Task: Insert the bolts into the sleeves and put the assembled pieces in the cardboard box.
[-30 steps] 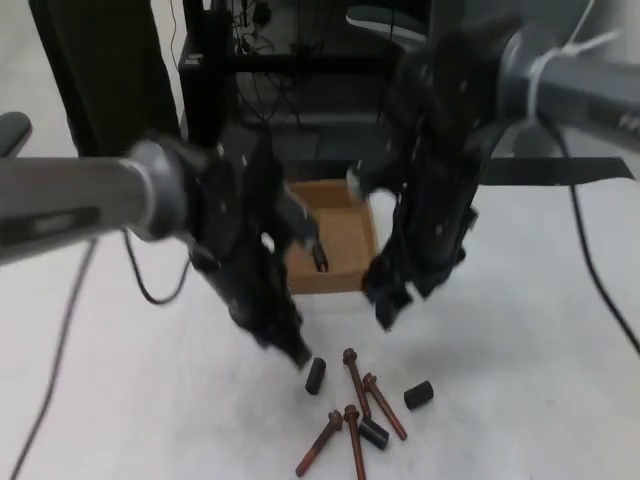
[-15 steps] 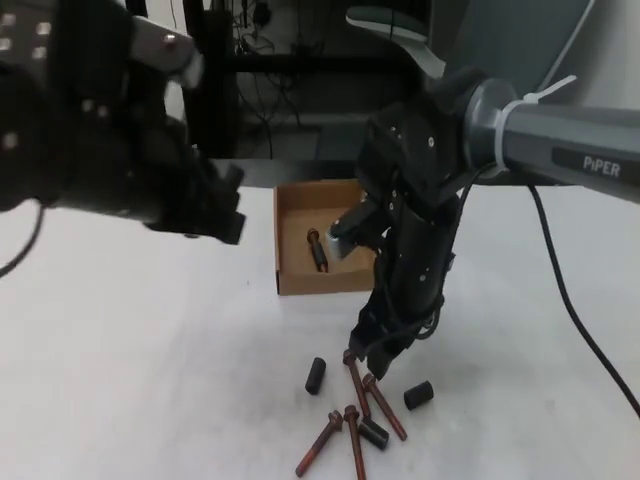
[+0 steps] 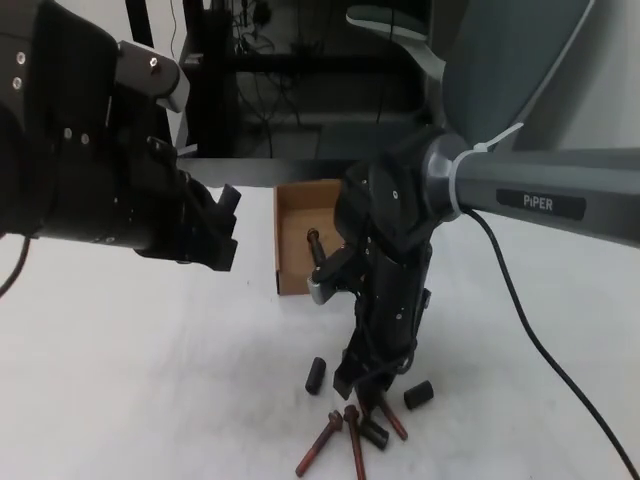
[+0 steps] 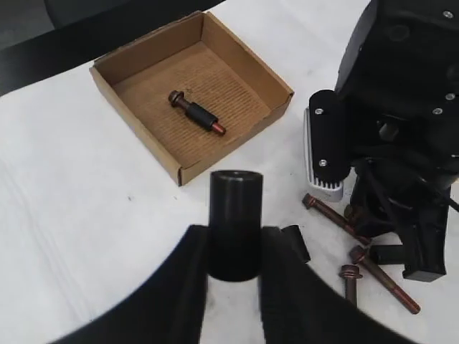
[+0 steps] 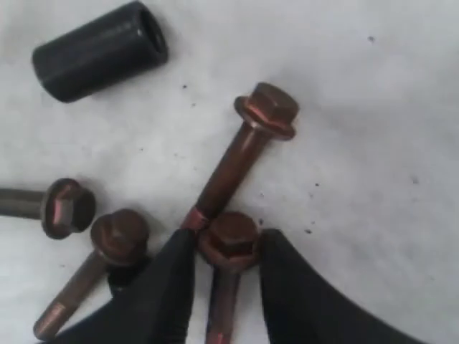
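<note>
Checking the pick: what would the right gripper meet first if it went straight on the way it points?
Most likely the head of the bolt that the right gripper straddles, though depth is unclear.

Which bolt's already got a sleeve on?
The bolt in the cardboard box: a black sleeve sits around its shank. The loose bolts on the bench are bare.
</note>
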